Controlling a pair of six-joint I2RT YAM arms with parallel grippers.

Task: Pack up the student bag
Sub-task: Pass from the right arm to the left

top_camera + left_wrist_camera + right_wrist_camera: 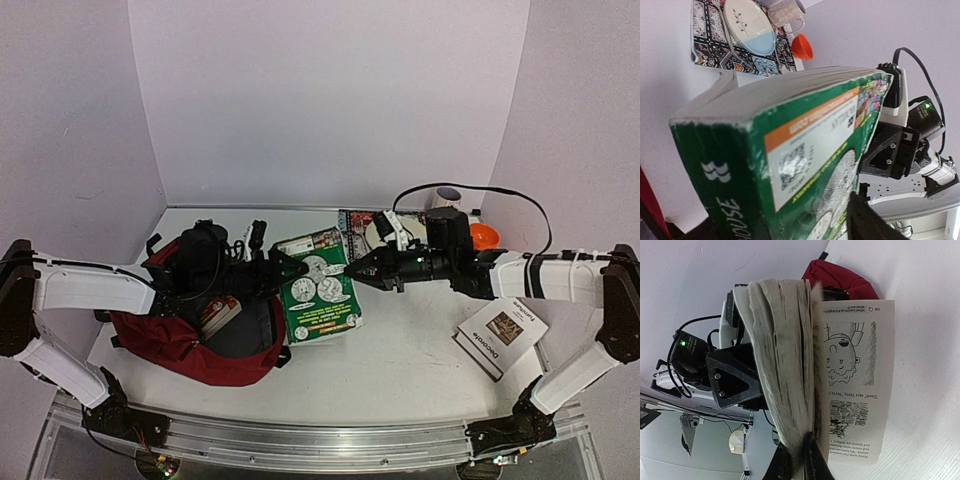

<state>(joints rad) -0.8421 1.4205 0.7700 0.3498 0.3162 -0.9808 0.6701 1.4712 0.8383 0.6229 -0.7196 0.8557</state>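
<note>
My right pincer (352,269) is clenched on the pages of the green book (320,296). The left pincer (293,268) straddles its spine end, but I cannot tell if it bites. The student bag (190,348) lies open on the bench (420,355), just left of the book. I'd secure the spine before swinging bagward, since loose pages may splay.

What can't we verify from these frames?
- Left gripper grip: the green book fills the left wrist view, so whether the jaws clamp it cannot be told.
- Student bag contents: the top view shows one book inside. The rest is hidden by the left arm and the dark lining.
</note>
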